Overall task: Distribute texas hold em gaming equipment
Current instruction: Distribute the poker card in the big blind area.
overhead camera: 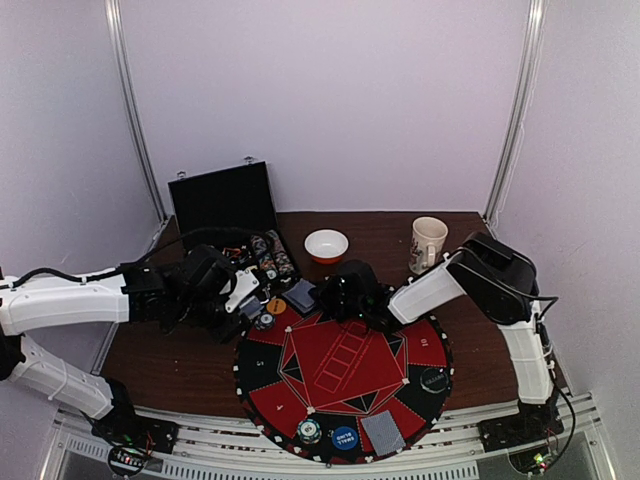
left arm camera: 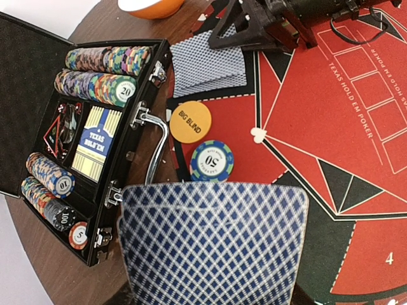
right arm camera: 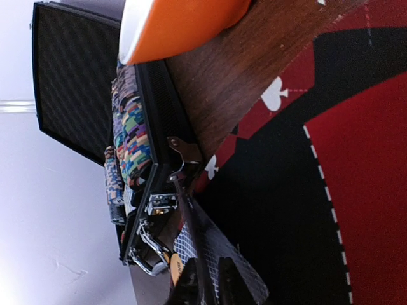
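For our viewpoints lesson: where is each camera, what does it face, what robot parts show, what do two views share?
Top external: high behind the robot, facing down on the mat; left arm, right arm show.
Left wrist: above the open briefcase, facing down; a card hides its fingers.
Right wrist: low over the mat, facing the briefcase; fingertips at bottom.
Both wrists see the orange bowl.

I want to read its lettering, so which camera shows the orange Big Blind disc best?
The left wrist view: the orange BIG BLIND disc lies flat and uncovered, lettering legible. The top external view shows only a tiny orange dot. The right wrist view gives at most a sliver near its bottom edge.
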You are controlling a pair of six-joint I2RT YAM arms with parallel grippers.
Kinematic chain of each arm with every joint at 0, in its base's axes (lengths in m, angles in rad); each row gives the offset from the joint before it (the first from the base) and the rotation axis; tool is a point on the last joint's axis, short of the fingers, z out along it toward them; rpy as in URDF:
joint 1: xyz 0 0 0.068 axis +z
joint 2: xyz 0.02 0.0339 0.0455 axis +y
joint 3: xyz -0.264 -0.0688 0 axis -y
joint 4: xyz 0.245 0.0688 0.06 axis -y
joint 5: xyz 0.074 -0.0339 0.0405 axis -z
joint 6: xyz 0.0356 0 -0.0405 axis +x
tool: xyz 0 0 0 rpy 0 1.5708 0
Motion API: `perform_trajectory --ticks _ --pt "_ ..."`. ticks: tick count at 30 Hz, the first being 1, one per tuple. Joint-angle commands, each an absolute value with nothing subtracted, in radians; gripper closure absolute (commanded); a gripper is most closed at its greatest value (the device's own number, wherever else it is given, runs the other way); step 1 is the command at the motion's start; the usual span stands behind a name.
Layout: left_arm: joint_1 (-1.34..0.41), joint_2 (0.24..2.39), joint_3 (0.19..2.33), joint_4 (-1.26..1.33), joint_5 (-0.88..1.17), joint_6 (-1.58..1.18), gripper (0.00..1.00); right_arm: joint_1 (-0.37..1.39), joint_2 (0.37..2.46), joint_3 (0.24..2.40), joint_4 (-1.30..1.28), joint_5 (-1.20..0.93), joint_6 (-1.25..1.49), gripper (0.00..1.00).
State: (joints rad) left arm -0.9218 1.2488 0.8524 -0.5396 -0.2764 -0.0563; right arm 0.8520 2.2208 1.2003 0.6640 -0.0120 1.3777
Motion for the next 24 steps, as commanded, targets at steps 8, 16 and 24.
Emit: perform_trajectory --ticks 8,16,24 --pt "-0.911 1.220 0.862 -0.508 -0.273 -0.036 0.48 0.851 2.158 1.196 0.594 0.031 1.299 0.54" --pt "-0.911 1.215 0.862 -0.508 -0.270 -0.032 0.48 0.851 2.066 1.149 0.565 0.089 1.246 0.37" --pt "-0.912 1.214 0.869 -0.509 -0.266 -0.018 0.47 0.850 1.978 1.122 0.500 0.120 1.193 0.06"
